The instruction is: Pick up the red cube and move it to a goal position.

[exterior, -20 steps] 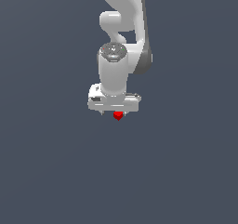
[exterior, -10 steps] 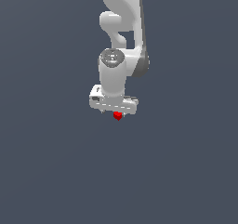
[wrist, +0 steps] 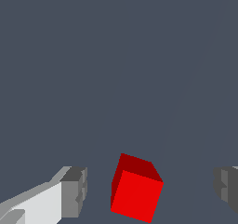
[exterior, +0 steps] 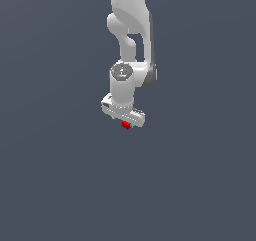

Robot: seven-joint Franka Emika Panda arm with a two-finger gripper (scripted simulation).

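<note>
The red cube (wrist: 136,193) sits between my two fingers, seen from my wrist camera with one lit face turned toward the lens and a darker red face above it. It is turned a little, so its edges run at a slant to my pads rather than square with them. There is bare grey on both sides of it – neither pad touches it. It lies somewhat closer to one fingertip (wrist: 74,192) than to the other, which shows only as a grey block at the picture's edge.

In the exterior view the red cube (exterior: 126,125) is a tiny red speck poking out just under my gripper (exterior: 125,121), and only its upper part is hidden by the white hand above. My fingers themselves are too small there to make out, so it is the wrist camera that shows them – spread wide, with the cube loose in the gap.

My arm (exterior: 131,32) comes down from the top of the exterior view, bends at a rounded joint and ends in the wrist pointing straight down over the cube. Everything around is one flat dark grey-blue surface (exterior: 60,175) with no marks on it that I can see
</note>
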